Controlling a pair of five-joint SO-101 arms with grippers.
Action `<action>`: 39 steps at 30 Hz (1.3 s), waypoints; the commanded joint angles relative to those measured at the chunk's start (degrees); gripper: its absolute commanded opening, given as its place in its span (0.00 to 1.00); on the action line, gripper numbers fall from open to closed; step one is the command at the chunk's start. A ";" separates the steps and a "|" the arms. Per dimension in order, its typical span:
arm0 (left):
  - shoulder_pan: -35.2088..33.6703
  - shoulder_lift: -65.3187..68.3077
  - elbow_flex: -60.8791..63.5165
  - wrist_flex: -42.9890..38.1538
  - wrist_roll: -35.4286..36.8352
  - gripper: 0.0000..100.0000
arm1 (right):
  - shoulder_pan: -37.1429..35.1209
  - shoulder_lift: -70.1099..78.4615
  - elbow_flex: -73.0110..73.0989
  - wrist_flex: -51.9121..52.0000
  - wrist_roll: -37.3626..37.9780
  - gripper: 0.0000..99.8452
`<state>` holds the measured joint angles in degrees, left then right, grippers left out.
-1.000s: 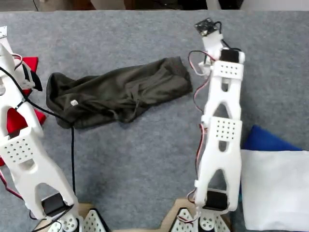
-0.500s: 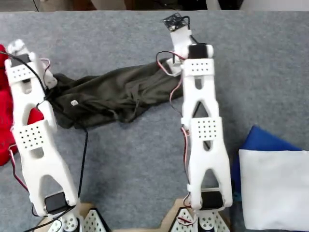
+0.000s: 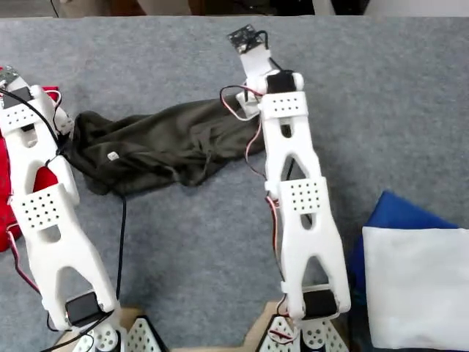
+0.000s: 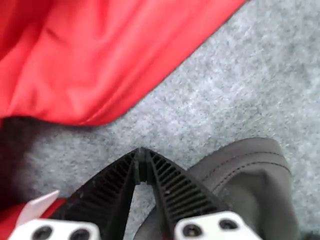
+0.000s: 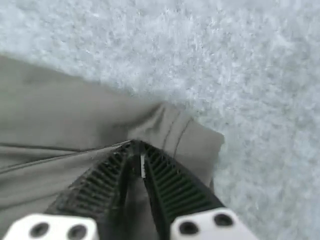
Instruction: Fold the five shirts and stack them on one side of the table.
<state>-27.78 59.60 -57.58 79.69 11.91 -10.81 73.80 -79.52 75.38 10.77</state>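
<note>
Right arm [image 3: 304, 198] swung left, closed jaws over the dark shirt [image 3: 161, 143] corner.

Table [image 3: 410, 88] under rough grey felt-like pile; dark olive shirt [image 3: 168, 143] matt soft cloth; red shirt [image 4: 100, 55] smoother, faint sheen; right arm [image 3: 304, 213] smooth white plastic; left gripper [image 4: 141, 162] ribbed black plastic.
</note>
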 commanded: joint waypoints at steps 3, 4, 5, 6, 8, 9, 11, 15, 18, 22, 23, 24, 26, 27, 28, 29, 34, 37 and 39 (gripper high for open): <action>-1.49 -0.48 -2.29 -1.05 0.26 0.02 | 3.91 0.57 0.40 -2.20 7.82 0.01; -1.49 -0.48 -2.29 -1.05 0.26 0.02 | 4.53 0.84 0.84 -2.20 10.20 0.01; -1.49 -0.48 -2.29 -1.05 0.26 0.02 | 5.23 1.01 1.01 -2.20 12.48 0.01; -1.49 -0.48 -2.29 -1.05 0.26 0.02 | 5.93 1.19 1.36 -2.20 14.59 0.01; -1.49 -0.48 -2.20 -1.05 0.26 0.02 | 7.69 1.36 3.30 -3.43 19.08 0.01; -1.49 -0.48 -2.20 -1.05 0.26 0.02 | 8.66 1.54 3.74 -4.13 20.84 0.01; -1.49 -0.48 -2.11 -1.05 0.26 0.02 | 10.59 1.63 4.62 -5.71 22.77 0.01; -1.49 -0.48 -2.02 -1.05 0.26 0.02 | 13.49 1.98 4.79 -10.55 23.91 0.01; -1.49 -0.48 -2.02 -0.97 0.18 0.02 | 14.64 3.30 4.70 -16.88 24.18 0.01; -1.41 -0.48 -2.02 -0.97 0.18 0.02 | 15.43 4.26 4.79 -21.01 29.27 0.01; -1.41 -0.48 -2.02 -0.97 0.00 0.02 | 15.69 4.26 4.62 -21.63 29.45 0.01; -1.41 -0.48 -2.02 -0.97 -0.79 0.02 | 15.96 4.18 4.62 -22.07 29.54 0.01; -0.79 -0.48 -2.02 -0.97 -2.29 0.02 | 16.48 3.65 4.35 -22.07 29.54 0.01; -0.44 -0.48 -2.02 -0.97 -2.81 0.02 | 16.66 3.03 3.56 -21.71 29.54 0.01; -0.18 -0.48 -1.93 -0.97 -3.16 0.02 | 16.75 2.51 2.77 -21.27 29.54 0.01; -0.09 -0.48 -1.93 -0.97 -3.34 0.02 | 16.75 1.80 2.33 -20.66 29.45 0.01; 0.09 -0.57 -1.93 -0.35 -3.43 0.02 | 15.78 -1.89 -2.42 -14.24 28.31 0.00; 0.88 -1.19 -4.13 4.04 -6.24 0.07 | 12.88 -6.29 -10.77 -6.77 25.76 0.00; 1.85 -1.19 -9.67 8.70 -5.27 0.11 | 11.30 -8.75 -15.43 -4.13 22.86 0.00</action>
<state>-27.52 59.69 -59.78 83.56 6.90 3.08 73.98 -85.93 67.47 37.05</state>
